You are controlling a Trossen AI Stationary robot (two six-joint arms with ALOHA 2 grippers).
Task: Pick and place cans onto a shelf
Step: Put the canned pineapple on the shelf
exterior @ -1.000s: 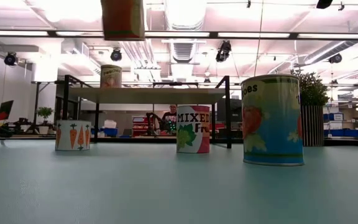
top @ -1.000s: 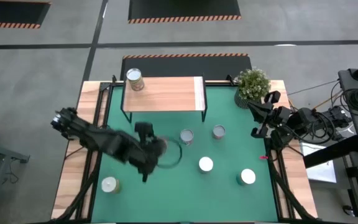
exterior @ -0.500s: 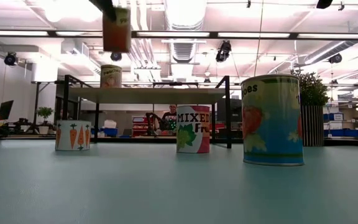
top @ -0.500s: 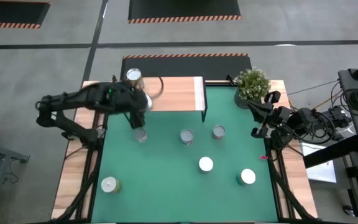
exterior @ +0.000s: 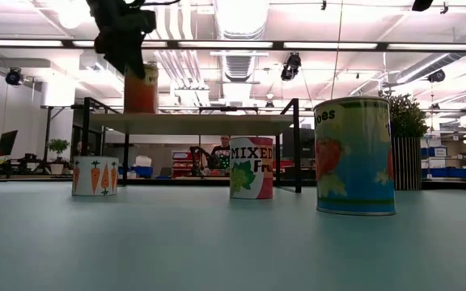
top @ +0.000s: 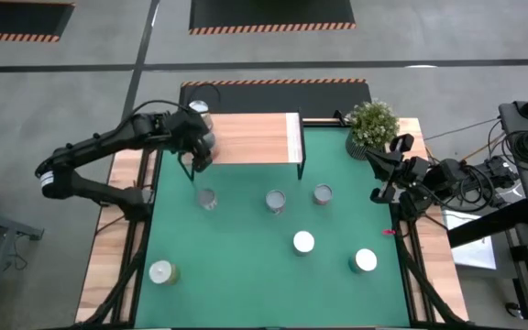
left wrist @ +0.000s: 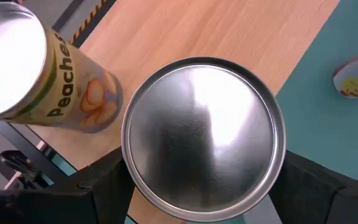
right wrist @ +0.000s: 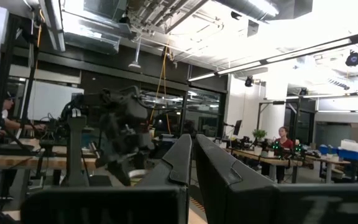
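My left gripper holds a silver-topped can with an orange-red label at the left end of the wooden shelf. A Peaches can stands on the shelf right beside it, toward the far edge, and also shows in the left wrist view. Several more cans stand on the green mat, among them ones in the high view. My right gripper waits shut and empty at the table's right edge. My left gripper pinches the can's round side just under its top rim between its two fingers, one on each side. The fingers come from above, pointing down. The can is upright, its bottom level with the shelf top; whether it rests there I cannot tell.
A potted green plant stands at the table's far right corner. The shelf stands on thin black legs at the far edge. Free board lies to the right of the two cans. A person shows in the room behind.
My left gripper has carried the can from over the mat's left middle toward the far edge to the shelf's left end, beside the Peaches can. The can has stayed upright.
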